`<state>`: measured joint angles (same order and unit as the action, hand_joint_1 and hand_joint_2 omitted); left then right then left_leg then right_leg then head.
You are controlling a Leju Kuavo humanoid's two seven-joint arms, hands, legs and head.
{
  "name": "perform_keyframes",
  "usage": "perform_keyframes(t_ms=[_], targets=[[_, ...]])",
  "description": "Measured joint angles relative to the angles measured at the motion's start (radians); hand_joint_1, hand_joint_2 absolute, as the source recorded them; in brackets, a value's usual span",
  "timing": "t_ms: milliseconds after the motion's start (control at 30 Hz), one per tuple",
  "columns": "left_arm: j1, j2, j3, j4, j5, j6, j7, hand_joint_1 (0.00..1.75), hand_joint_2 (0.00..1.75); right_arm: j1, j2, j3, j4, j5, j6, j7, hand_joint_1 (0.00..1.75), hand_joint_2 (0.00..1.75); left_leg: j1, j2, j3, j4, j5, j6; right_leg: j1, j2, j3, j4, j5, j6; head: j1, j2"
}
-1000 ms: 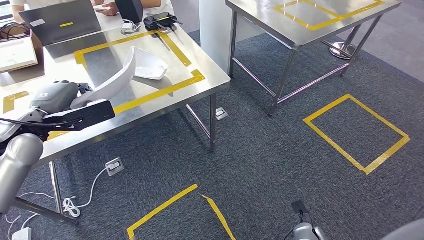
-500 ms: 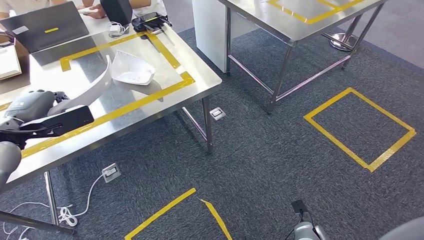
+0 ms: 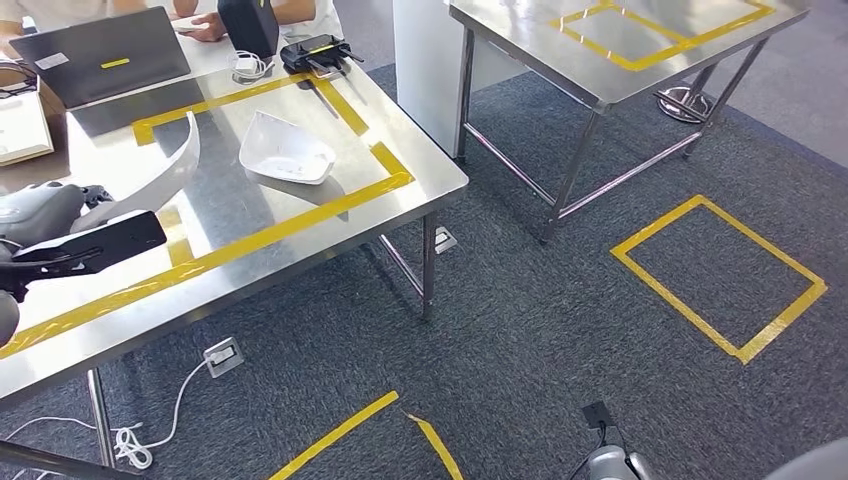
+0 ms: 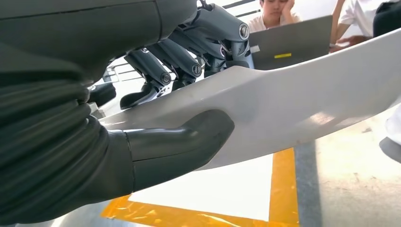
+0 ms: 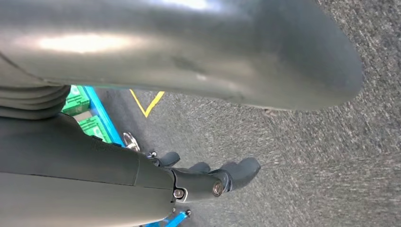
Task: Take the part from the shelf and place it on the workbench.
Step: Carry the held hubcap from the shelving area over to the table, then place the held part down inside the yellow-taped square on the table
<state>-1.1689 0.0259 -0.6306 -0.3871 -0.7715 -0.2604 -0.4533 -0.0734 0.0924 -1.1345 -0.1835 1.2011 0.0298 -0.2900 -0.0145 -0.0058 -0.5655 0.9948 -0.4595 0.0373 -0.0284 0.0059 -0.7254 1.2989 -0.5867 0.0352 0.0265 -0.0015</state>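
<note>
Farther over the workbench (image 3: 300,230) now, left hand (image 3: 40,215) fingers (image 4: 189,56) clamp the long, curved, glossy white part (image 3: 160,175).

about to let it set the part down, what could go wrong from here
1. The left hand holds the long curved white part near one end, so the free end could swing into the white part already lying inside the yellow tape outline.
2. The thumb and fingers grip a smooth, thin edge; it might slip or tip on release.
</note>
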Motion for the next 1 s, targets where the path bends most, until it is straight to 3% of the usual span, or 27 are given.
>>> perform_keyframes(t_ms=[33,67,133,200,267,333,400,467,533,567,667,700,733,800,867,933,1000], targets=[[0.004,0.001,0.001,0.002,0.0,0.0,0.001,1.75,1.75,0.001,0.0,0.0,0.0,0.0,0.0,0.0,0.0,0.0,0.001,0.0,0.011,0.003,-0.011,-0.003,0.0,-0.001,-0.014,-0.01,0.013,0.003,0.0,0.0],[0.006,0.002,0.001,0.003,-0.001,0.0,0.002,1.75,1.75,0.003,-0.001,0.0,0.0,0.001,0.0,0.0,0.0,0.0,0.003,0.0,0.023,0.007,-0.023,-0.006,-0.001,-0.002,-0.012,-0.053,0.046,0.004,0.001,0.0],[0.007,0.004,0.005,0.006,-0.003,0.0,0.003,1.75,1.75,0.005,-0.002,0.0,0.0,0.003,0.0,0.0,0.0,0.0,0.006,0.001,0.046,0.018,-0.052,-0.017,-0.001,-0.008,0.017,-0.182,0.141,0.006,0.0,0.0],[0.006,0.008,0.009,0.007,-0.005,-0.001,0.003,1.75,1.75,0.006,-0.002,0.0,0.0,0.006,0.0,-0.002,0.0,0.0,0.005,0.001,0.055,0.026,-0.076,-0.03,0.002,-0.012,0.038,-0.248,0.18,-0.008,-0.001,0.0],[0.005,0.014,0.011,0.008,-0.007,-0.002,0.002,1.75,1.75,0.006,-0.002,0.0,0.0,0.01,0.001,-0.004,0.0,0.0,0.002,0.0,0.061,0.032,-0.084,-0.042,0.004,-0.011,0.047,-0.25,0.171,-0.029,-0.002,0.0],[0.005,0.021,0.014,0.007,-0.007,-0.002,0.0,1.75,1.75,0.006,-0.002,0.0,0.0,0.011,0.001,-0.004,0.0,0.0,0.004,0.001,0.047,0.075,-0.074,-0.053,0.001,-0.008,0.063,-0.253,0.165,-0.043,-0.004,0.0],[0.003,0.027,0.02,0.008,-0.007,-0.002,-0.001,1.75,1.75,0.005,-0.002,0.0,0.0,0.011,0.0,-0.004,0.0,0.0,0.007,0.001,-0.018,0.178,-0.075,-0.063,0.0,-0.005,0.083,-0.256,0.151,-0.053,-0.005,0.0],[0.007,0.03,0.023,0.01,-0.007,-0.003,-0.002,1.75,1.75,0.005,-0.002,0.0,0.0,0.012,0.0,-0.004,0.0,0.0,0.01,0.001,-0.104,0.284,-0.124,-0.069,0.0,-0.001,0.105,-0.257,0.13,-0.056,-0.005,0.0],[0.013,0.033,0.024,0.013,-0.007,-0.003,-0.002,1.75,1.75,0.007,-0.002,0.0,0.0,0.012,0.0,-0.004,0.0,0.0,0.01,0.001,-0.154,0.306,-0.158,-0.068,0.0,0.003,0.132,-0.257,0.109,-0.055,-0.005,0.0],[0.014,0.035,0.024,0.014,-0.007,-0.003,-0.002,1.75,1.75,0.007,-0.002,0.0,0.0,0.012,0.0,-0.004,0.0,0.0,0.01,0.001,-0.157,0.273,-0.14,-0.064,0.001,0.005,0.147,-0.257,0.098,-0.055,-0.005,0.0],[0.013,0.041,0.025,0.016,-0.007,-0.003,-0.003,1.75,1.75,0.007,0.0,0.0,0.0,0.012,0.0,-0.004,0.0,0.0,0.003,0.001,-0.124,0.087,0.02,-0.041,0.005,0.01,0.188,-0.259,0.064,-0.049,-0.006,0.0],[0.013,0.042,0.025,0.017,-0.007,-0.003,-0.003,1.75,1.75,0.006,0.001,0.0,0.0,0.012,0.001,-0.004,0.0,0.0,-0.002,0.0,-0.113,0.049,0.056,-0.036,0.006,0.011,0.197,-0.261,0.055,-0.045,-0.008,0.0],[0.013,0.043,0.026,0.017,-0.007,-0.003,-0.003,1.75,1.75,0.006,0.002,0.0,0.0,0.012,0.001,-0.004,0.0,0.0,-0.005,-0.001,-0.106,0.031,0.07,-0.032,0.006,0.012,0.203,-0.258,0.051,-0.039,-0.009,0.0],[0.011,0.044,0.026,0.016,-0.007,-0.004,-0.003,1.75,1.75,0.005,0.002,0.0,0.0,0.012,0.001,-0.004,0.0,0.0,-0.005,-0.002,-0.083,0.022,0.062,-0.024,0.006,0.011,0.21,-0.246,0.053,-0.027,-0.011,0.0],[0.004,0.044,0.028,0.015,-0.008,-0.004,-0.001,1.75,1.75,0.003,0.002,0.0,0.0,0.012,0.001,-0.004,0.0,0.0,-0.001,-0.002,-0.057,0.011,0.053,-0.013,0.005,0.006,0.189,-0.193,0.058,-0.021,-0.01,0.0],[-0.001,0.045,0.03,0.015,-0.009,-0.003,0.001,1.75,1.75,0.002,0.0,0.0,0.0,0.013,0.001,-0.005,0.0,0.0,0.0,-0.002,-0.04,0.007,0.041,-0.004,0.005,0.001,0.12,-0.089,0.032,-0.016,-0.007,0.0],[0.003,0.044,0.031,0.017,-0.012,-0.004,0.003,1.75,1.75,0.002,-0.001,0.0,0.0,0.013,0.001,-0.002,0.0,0.0,0.0,-0.005,-0.027,0.007,0.026,-0.002,0.005,0.001,0.041,-0.004,-0.015,-0.01,-0.005,0.0]])
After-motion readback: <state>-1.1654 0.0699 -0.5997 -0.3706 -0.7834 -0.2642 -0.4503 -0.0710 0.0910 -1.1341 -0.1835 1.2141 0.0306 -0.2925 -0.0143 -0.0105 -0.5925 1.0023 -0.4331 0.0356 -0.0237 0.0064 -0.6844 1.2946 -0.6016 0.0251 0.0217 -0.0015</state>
